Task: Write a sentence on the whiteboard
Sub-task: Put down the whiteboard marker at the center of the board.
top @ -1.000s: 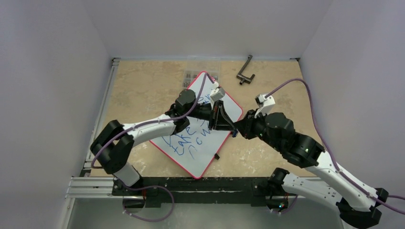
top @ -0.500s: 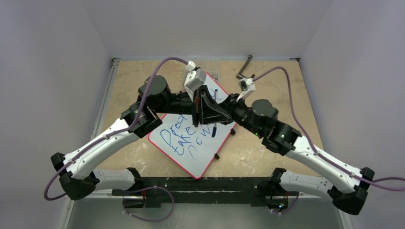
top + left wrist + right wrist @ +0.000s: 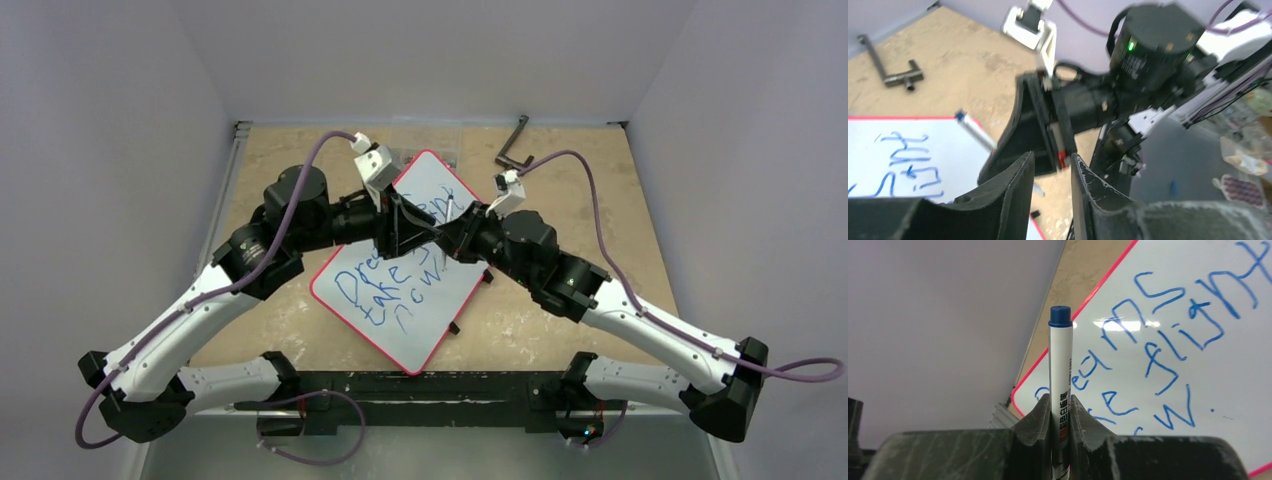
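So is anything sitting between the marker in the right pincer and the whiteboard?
Nothing visible lies between them. The right pincer grips the marker above the whiteboard, and its wrist view shows the whiteboard behind the marker. The left pincer, open and empty, hangs close by, facing it, and might crowd a descent.

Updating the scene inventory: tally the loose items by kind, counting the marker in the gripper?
Whiteboard: 1
Marker: 1, held in the right gripper
Dark metal tool: 1
Small dark pieces at the whiteboard's edge: 2
Total: 5
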Motion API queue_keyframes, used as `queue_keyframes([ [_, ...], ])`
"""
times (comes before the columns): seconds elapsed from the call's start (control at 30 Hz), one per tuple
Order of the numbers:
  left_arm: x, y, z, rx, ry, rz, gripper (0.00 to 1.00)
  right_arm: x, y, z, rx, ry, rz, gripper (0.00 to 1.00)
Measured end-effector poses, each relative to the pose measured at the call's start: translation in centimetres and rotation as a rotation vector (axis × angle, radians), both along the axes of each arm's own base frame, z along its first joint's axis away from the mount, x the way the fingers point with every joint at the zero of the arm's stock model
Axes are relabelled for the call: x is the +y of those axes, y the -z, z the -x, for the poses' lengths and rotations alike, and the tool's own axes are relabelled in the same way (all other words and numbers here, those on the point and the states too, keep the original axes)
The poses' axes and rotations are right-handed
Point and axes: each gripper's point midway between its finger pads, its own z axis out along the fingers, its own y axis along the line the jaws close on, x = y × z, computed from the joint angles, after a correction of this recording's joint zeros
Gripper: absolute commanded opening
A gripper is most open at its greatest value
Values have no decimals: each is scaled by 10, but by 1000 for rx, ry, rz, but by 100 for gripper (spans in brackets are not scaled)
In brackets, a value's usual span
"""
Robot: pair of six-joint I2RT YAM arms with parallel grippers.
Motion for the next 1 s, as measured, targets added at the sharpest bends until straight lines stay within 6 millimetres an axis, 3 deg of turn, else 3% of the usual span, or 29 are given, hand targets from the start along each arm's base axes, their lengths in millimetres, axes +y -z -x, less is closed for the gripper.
queue_keyframes([
  [0.07, 9, 15, 0, -17, -26, -38, 39, -9, 3, -11, -11, 69, 42, 0],
  [0.2, 20, 66, 11, -14, -14, -119, 52, -35, 0, -37, -64, 239, 161, 0],
  [0.37, 0, 147, 39, 16, 114, -280, 53, -83, -44, -60, -193, 468, 254, 0],
  [0.43, -8, 169, 45, 34, 147, -324, 53, -101, -58, -63, -230, 536, 267, 0],
  [0.53, -15, 189, 39, 59, 139, -368, 53, -118, -55, -76, -225, 588, 301, 0],
  [0.6, -17, 191, 35, 55, 124, -370, 53, -133, -37, -96, -167, 612, 332, 0],
  [0.67, -17, 189, 32, 45, 112, -366, 54, -150, -6, -120, -71, 620, 362, 0],
  [0.77, -14, 186, 29, 26, 90, -368, 55, -163, 68, -134, 124, 581, 421, 0],
  [0.83, -9, 185, 27, 10, 71, -378, 56, -167, 122, -118, 271, 533, 456, 0],
  [0.9, -3, 183, 24, -3, 45, -387, 57, -164, 163, -90, 396, 476, 460, 0],
  [1.0, 7, 178, 20, -30, 4, -396, 58, -159, 188, -66, 477, 444, 420, 0],
])
